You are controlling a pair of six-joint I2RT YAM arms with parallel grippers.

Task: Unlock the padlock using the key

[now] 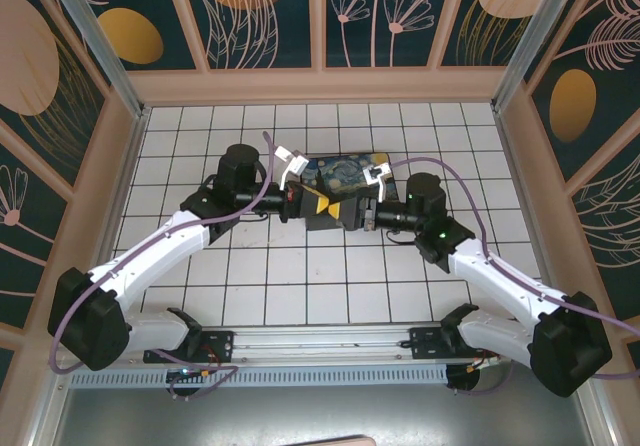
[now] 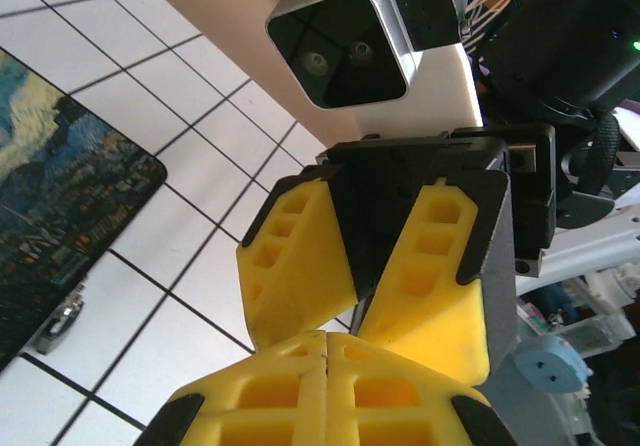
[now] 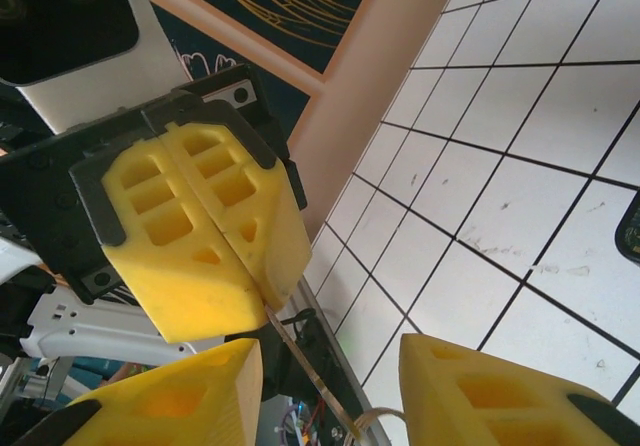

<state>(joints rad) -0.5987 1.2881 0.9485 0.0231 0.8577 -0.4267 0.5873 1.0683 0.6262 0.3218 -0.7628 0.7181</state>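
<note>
My left claw [image 3: 255, 284] is clenched on the key [image 3: 303, 369], a thin silvery strip poking out from its fingertips into the gap of my right claw [image 3: 330, 391]. The right claw's fingers stand apart and touch nothing. The key looks light, stiff and slick, likely to twist in a loose pinch. I judge the broad head is the place to hold it, flat between the pads, leaving the blade free. Both arms reach inward, elbows out, and meet tip to tip over the near edge of the box [image 1: 350, 169]. A small metal piece [image 2: 58, 324] lies by the box; padlock or not, I cannot tell.
</note>
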